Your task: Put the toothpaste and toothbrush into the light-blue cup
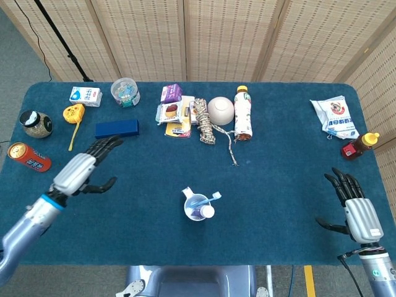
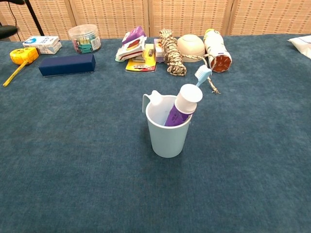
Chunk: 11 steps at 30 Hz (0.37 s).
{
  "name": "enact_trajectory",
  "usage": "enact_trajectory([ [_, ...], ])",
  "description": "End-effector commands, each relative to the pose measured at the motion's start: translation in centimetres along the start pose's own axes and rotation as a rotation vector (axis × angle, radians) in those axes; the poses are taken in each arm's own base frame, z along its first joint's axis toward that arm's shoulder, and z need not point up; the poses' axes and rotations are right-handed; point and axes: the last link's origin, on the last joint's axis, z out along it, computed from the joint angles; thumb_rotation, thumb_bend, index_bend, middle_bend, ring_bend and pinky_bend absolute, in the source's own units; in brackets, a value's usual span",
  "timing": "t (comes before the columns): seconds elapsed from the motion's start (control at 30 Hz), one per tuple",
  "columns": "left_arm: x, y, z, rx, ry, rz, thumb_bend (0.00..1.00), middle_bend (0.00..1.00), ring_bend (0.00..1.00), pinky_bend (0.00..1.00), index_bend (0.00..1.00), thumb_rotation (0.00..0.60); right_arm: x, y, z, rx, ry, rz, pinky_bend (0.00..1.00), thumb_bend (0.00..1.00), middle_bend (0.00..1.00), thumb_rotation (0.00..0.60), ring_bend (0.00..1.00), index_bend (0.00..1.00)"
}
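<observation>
The light-blue cup (image 2: 168,134) (image 1: 196,207) stands upright in the middle of the blue table. Inside it lean a purple toothpaste tube (image 2: 182,106) (image 1: 205,212) with a white cap and a toothbrush (image 2: 202,74) (image 1: 213,196) whose blue-and-white head sticks out to the right. My left hand (image 1: 82,170) hovers far to the cup's left, fingers spread, holding nothing. At the table's front right my right hand (image 1: 355,207) is open and empty. Neither hand shows clearly in the chest view.
Along the back lie a dark blue box (image 1: 117,129), snack packets (image 1: 174,111), a rope bundle (image 1: 204,121), a white bowl (image 1: 220,110) and a bottle (image 1: 243,113). A can (image 1: 28,157), jar (image 1: 34,124) and yellow tape measure (image 1: 73,114) sit left; a bag (image 1: 335,116) and sauce bottle (image 1: 359,145) right.
</observation>
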Motion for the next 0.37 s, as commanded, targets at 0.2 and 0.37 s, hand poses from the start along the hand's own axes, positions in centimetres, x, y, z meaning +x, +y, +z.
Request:
enact_trajectory([
  [0.2,0.2,-4.3,-11.1,0.232,0.121,0.132,0.40,0.00,0.00,0.00,0.00,0.600,1.4,0.1,-0.5,-0.047,0.102,-0.183,0.00,0.00,0.00,0.600,0.00,0.08],
  [0.37,-1.2,-5.8,-14.3,0.331,0.182,0.194,0.40,0.00,0.00,0.00,0.00,0.600,1.5,0.0,-1.0,-0.052,0.060,-0.215,0.00,0.00,0.00,0.600,0.00,0.04],
])
